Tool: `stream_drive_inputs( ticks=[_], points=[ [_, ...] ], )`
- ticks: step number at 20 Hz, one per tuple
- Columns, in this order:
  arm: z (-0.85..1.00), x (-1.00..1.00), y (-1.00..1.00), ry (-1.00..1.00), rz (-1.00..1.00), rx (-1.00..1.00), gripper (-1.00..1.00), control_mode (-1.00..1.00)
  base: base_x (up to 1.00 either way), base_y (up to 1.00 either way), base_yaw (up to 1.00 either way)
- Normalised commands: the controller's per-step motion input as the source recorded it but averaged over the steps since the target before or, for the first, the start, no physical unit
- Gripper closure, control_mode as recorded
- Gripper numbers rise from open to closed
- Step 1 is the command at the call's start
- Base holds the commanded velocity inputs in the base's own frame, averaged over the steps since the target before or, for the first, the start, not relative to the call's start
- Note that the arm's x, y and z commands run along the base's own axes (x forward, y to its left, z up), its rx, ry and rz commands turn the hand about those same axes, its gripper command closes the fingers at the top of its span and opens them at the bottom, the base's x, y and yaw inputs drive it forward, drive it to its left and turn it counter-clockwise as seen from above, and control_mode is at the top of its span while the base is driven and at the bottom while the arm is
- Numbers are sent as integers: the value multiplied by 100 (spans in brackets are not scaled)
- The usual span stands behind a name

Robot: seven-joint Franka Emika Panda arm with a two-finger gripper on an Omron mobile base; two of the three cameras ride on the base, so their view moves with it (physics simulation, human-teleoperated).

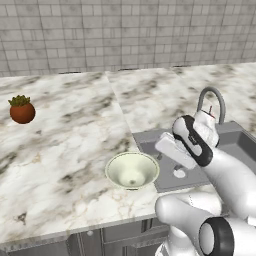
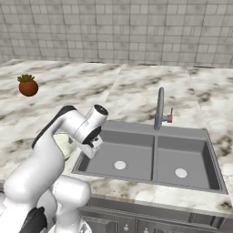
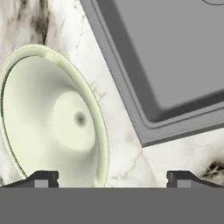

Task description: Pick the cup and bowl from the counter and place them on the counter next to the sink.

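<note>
The bowl (image 1: 132, 170) sits on the counter (image 1: 65, 150), just left of the sink (image 2: 150, 154). The gripper (image 3: 112, 179) is above it, fingers wide apart, holding nothing. The bowl looks hard, smooth and maybe slippery. Its thick rim is the best place to hold.

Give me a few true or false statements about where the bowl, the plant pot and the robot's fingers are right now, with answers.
1. The bowl sits on the counter beside the sink. True.
2. The bowl lies inside a sink basin. False: it is on the marble.
3. The gripper has its fingers spread apart, holding nothing. True.
4. The plant pot is touching the bowl. False: it stands far off, near the counter's back.
</note>
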Motion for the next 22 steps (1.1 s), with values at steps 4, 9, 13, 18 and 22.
stream_drive_inputs(
  ticks=[4, 9, 13, 18, 22],
  points=[
    [20, -84, -29, -2, 0, -7, -100, -100, 0, 0, 0],
    [43, -87, -28, -13, 7, -13, -100, -100, 0, 0, 0],
    [59, -97, -4, -22, 18, -19, -100, -100, 0, 0, 0],
    [66, -97, 0, -25, 22, -19, -100, -100, 0, 0, 0],
    [71, -100, 0, -28, 25, -14, -100, -100, 0, 0, 0]
  ],
)
